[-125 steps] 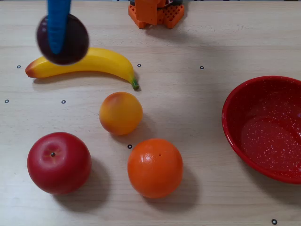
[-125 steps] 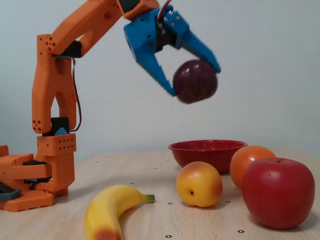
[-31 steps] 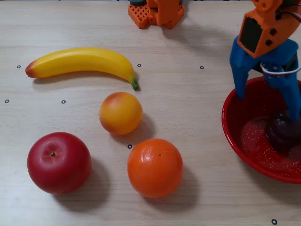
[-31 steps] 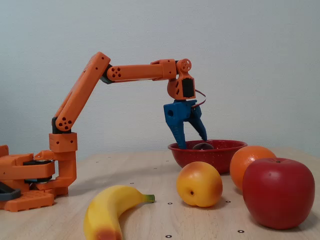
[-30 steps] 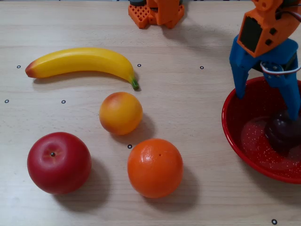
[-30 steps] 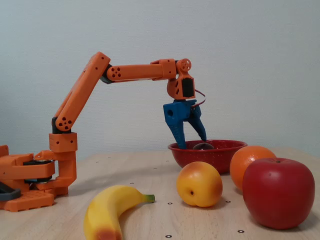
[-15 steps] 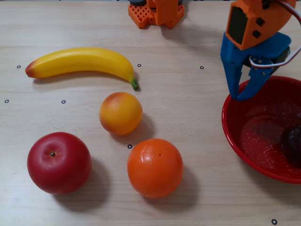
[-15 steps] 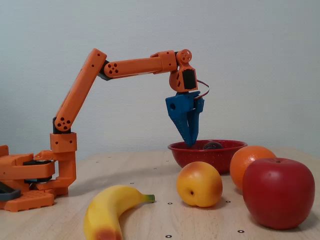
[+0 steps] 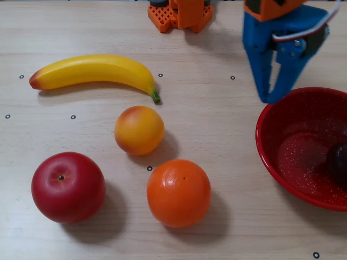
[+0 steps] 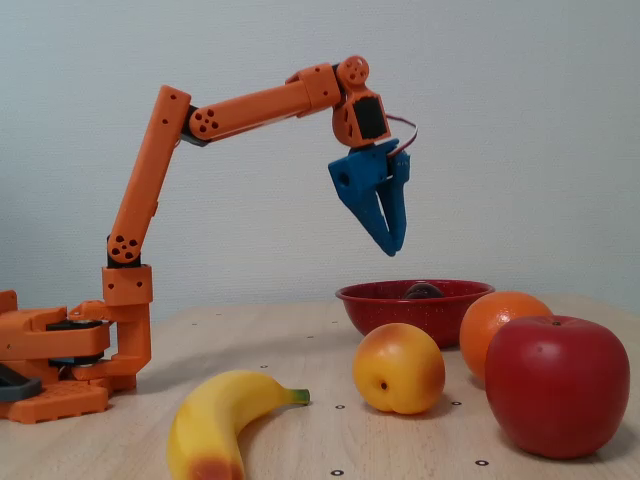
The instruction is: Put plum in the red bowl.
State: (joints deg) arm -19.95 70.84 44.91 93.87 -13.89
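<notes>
Overhead view: plum (image 9: 339,164), round with no long axis, lying inside the red bowl (image 9: 271,157) at its right side. Gripper (image 9: 269,99) outside the bowl's upper-left rim, fingers nearly together, empty. No writing legible.

Fixed view: gripper (image 10: 392,247) raised above the bowl (image 10: 400,315); plum (image 10: 424,290) just showing over the rim.

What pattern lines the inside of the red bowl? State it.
Fine white speckles on the red bowl; clearest in the overhead view.
</notes>
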